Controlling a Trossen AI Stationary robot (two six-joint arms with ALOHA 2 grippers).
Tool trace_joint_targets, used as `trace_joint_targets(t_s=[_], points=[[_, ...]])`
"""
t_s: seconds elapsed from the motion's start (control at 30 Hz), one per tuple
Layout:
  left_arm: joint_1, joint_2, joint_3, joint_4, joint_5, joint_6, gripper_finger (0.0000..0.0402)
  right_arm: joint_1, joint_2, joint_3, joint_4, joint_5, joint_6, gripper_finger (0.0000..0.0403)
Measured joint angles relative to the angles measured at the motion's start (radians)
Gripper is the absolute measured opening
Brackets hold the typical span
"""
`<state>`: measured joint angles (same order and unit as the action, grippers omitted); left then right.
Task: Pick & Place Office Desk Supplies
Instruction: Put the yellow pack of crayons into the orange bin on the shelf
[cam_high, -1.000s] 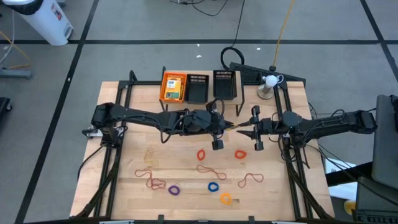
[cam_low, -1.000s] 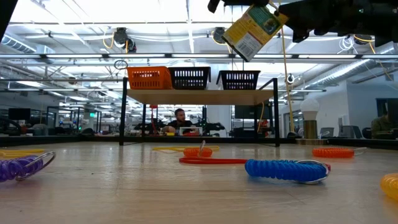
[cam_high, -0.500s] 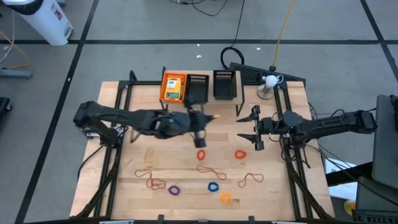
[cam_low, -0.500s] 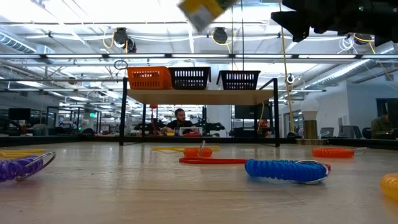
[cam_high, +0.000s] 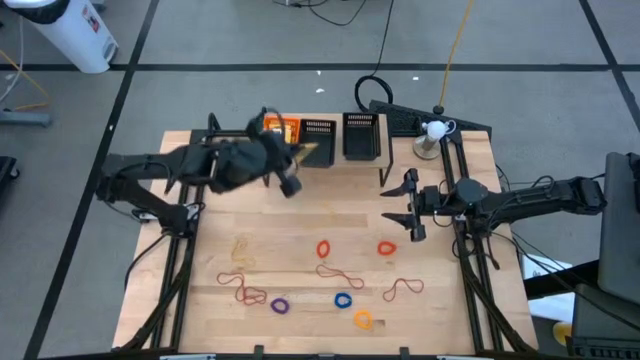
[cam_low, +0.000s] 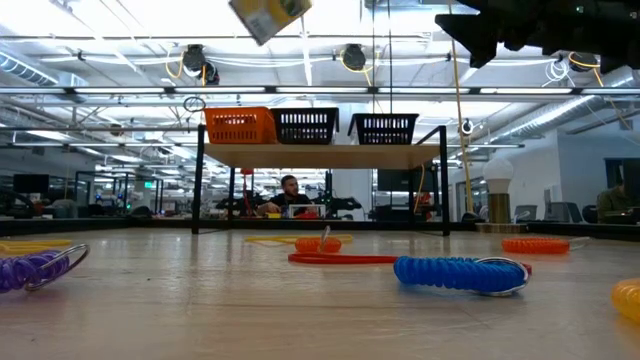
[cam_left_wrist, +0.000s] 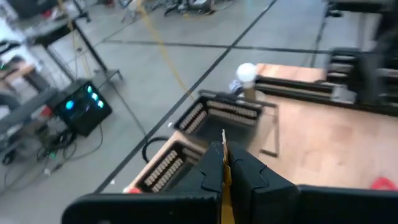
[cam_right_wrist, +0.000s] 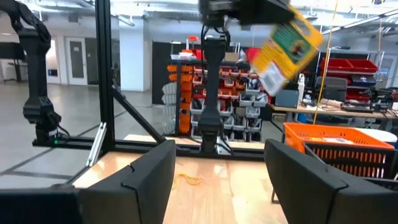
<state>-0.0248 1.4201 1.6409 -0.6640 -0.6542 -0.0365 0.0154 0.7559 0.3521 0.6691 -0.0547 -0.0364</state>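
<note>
My left gripper (cam_high: 290, 160) is shut on a flat yellow packet with a green label (cam_right_wrist: 287, 46), high above the table's far left part, beside the orange mesh tray (cam_high: 268, 150). The low view shows the packet (cam_low: 268, 14) near its top edge. My right gripper (cam_high: 411, 210) stands open at the table's right, holding nothing. On the wood lie two orange-red rings (cam_high: 323, 248), a blue ring (cam_high: 343, 300), a purple ring (cam_high: 280, 304), a yellow ring (cam_high: 363, 319) and thin red-brown rubber bands (cam_high: 340, 272). My left gripper pinches the packet between its two fingers at its upper end (cam_right_wrist: 277, 23). In its own wrist view the packet shows edge-on as a thin yellow line (cam_left_wrist: 223, 152) between the fingers. The packet hangs tilted below the fingers, lifted clear of the table and trays.
Two black mesh trays (cam_high: 318, 140) (cam_high: 361, 135) stand to the right of the orange one, on a raised shelf (cam_low: 320, 155) at the far edge. The orange tray holds another yellow packet (cam_high: 282, 134). A white lamp (cam_high: 432, 130) stands at the far right. Bare wood lies mid-table.
My left gripper has carried the packet from the table's middle, close to my right gripper, toward the left and far edge, up to the orange tray. The packet stays lifted clear and has turned with the gripper.
</note>
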Motion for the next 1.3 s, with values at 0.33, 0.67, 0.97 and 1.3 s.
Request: trace_joint_targets(t_s=[0.33, 0.67, 0.97, 1.3], points=[[0.32, 0.013, -0.001, -0.039, 0.328, -0.13, 0.0, 0.0, 0.011, 0.0, 0.0, -0.002, 0.002, 0.0232], [0.54, 0.013, -0.001, -0.1, 0.553, -0.365, 0.0, 0.0, 0.011, 0.0, -0.001, -0.002, 0.003, 0.0227], [0.613, 0.013, -0.001, -0.122, 0.604, -0.528, 0.0, 0.0, 0.011, 0.0, -0.001, -0.003, 0.051, 0.0224], [0.627, 0.019, -0.108, -0.185, 0.602, -0.576, 0.0, 0.0, 0.011, 0.0, 0.001, -0.001, 0.05, 0.0221]])
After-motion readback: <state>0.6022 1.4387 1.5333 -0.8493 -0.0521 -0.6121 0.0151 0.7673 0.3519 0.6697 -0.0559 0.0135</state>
